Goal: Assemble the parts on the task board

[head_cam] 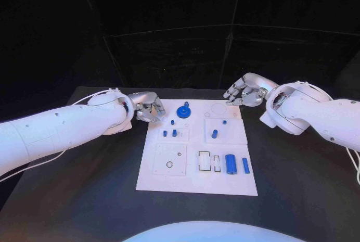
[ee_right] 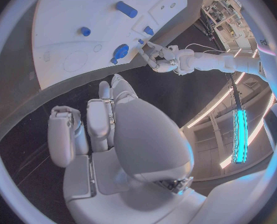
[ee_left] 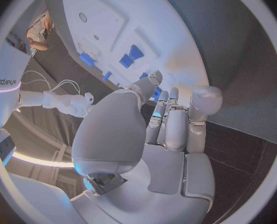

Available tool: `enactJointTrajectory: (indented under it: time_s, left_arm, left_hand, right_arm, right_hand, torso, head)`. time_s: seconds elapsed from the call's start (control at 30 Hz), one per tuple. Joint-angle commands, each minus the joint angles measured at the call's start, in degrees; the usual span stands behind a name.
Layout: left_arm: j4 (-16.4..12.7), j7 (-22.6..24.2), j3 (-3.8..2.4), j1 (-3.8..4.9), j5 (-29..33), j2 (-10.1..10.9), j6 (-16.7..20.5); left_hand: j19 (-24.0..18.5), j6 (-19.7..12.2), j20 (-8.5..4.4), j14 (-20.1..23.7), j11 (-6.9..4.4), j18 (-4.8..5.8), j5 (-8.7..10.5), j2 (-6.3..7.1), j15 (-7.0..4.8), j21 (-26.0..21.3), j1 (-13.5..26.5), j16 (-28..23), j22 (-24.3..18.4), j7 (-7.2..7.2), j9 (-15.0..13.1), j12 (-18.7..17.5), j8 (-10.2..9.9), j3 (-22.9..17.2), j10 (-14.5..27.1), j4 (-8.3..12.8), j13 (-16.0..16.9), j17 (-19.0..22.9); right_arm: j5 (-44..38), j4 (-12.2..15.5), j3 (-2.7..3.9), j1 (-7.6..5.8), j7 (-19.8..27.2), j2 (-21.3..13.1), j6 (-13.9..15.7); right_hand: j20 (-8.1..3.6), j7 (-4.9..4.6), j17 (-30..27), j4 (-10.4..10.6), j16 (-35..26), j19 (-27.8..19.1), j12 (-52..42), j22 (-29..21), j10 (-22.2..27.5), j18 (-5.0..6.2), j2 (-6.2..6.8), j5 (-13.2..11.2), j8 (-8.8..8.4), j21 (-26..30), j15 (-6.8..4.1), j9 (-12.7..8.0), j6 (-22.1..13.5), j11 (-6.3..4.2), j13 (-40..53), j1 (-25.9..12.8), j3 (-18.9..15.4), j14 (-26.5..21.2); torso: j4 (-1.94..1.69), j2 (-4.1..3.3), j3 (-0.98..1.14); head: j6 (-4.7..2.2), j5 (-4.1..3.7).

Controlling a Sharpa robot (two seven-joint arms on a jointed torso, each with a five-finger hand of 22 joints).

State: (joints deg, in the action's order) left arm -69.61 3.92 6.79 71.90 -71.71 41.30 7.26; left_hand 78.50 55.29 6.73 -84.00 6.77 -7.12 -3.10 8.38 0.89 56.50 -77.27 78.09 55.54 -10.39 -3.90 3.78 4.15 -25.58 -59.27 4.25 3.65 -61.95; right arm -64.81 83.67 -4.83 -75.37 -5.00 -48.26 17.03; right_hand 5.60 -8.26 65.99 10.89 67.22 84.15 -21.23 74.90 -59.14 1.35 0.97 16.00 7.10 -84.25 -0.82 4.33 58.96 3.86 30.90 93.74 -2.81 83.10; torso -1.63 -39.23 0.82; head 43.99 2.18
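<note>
Left robot hand sits by the far left corner of the white board, at its edge. Its fingers are bent a little and a bit apart, and it holds nothing. Right robot hand hangs just past the far right corner of the board, over the dark desk. Its fingers curl down loosely, and it holds nothing too.

Nearly all the work looks left to do. On the board, near the far edge, a round blue wheel sits on its spot with a small blue knob just behind it. It may already be in place, but that is hard to tell. Two short blue pegs stand near the left robot hand, close to the left side of the board. More small blue pegs are near the middle of the board. Two long blue bars lie side by side near the right edge of the board, on the close half. Beside them are empty slots, and another plate with holes is still bare. My guess is the job has only just begun
</note>
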Motion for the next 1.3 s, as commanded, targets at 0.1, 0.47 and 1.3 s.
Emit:
enactJointTrajectory:
  time_s: [0.1,0.47,1.3]
  left_arm:
    - [-1.97,12.35,-0.07,0.26,28.77,2.45,5.55]
    - [-7.36,24.74,-0.01,0.22,63.02,5.21,1.78]
    - [-11.8,27.26,0.13,0.08,70.44,7.05,1.17]
  left_hand:
    - [-1.43,1.75,0.15,0.15,-0.12,-1.28,0.14,-1.66,0.42,-3.18,0.36,-1.04,-2.82,-0.46,-0.14,3.08,0.6,0.16,-3.68,-0.34,0.83,1.85]
    - [-8.85,3.46,-0.19,8.19,-0.76,-3.37,0.11,-2.75,0.02,-16.27,-0.08,-10.24,-13.98,-0.01,-0.03,6.32,1.61,-0.08,-5.56,0.05,1.0,18.88]
    - [-9.78,3.75,-0.08,10.39,-0.83,-3.37,0.12,-2.72,0.09,-17.94,1.28,-12.46,-15.01,0.08,-0.02,7.66,1.96,1.32,-5.58,-0.37,0.96,22.89]
  right_arm:
    - [-15.48,-0.27,-0.05,0.52,-0.92,0.24,-2.31]
    - [-26.46,-0.99,-0.15,3.08,-2.47,1.65,-2.66]
    - [-30.0,-2.8,-0.22,5.55,-3.03,4.03,-6.99]
  right_hand:
    - [-0.09,0.03,-0.96,0.49,-0.92,0.76,4.52,6.95,-1.3,0.81,1.17,-0.85,-0.64,0.51,0.33,-0.33,0.98,0.19,-6.36,0.79,1.62,0.37]
    - [0.33,-0.33,-2.22,1.26,-1.54,1.33,7.7,7.69,-1.23,0.63,2.58,-1.5,-2.02,-0.01,0.71,-0.48,0.88,0.81,-12.02,0.39,3.34,1.19]
    - [1.02,-0.92,-3.73,1.2,-1.46,0.79,10.58,6.6,-1.25,0.95,3.98,-3.38,-3.32,0.95,1.4,-0.44,0.61,1.69,-19.82,0.68,8.39,1.56]
  torso:
    - [0.09,-0.04,0.02]
    - [0.11,-0.13,-0.02]
    - [0.06,-0.13,0.02]
  head:
    - [-0.75,-1.51]
    - [-1.3,-2.6]
    - [-1.35,-2.39]
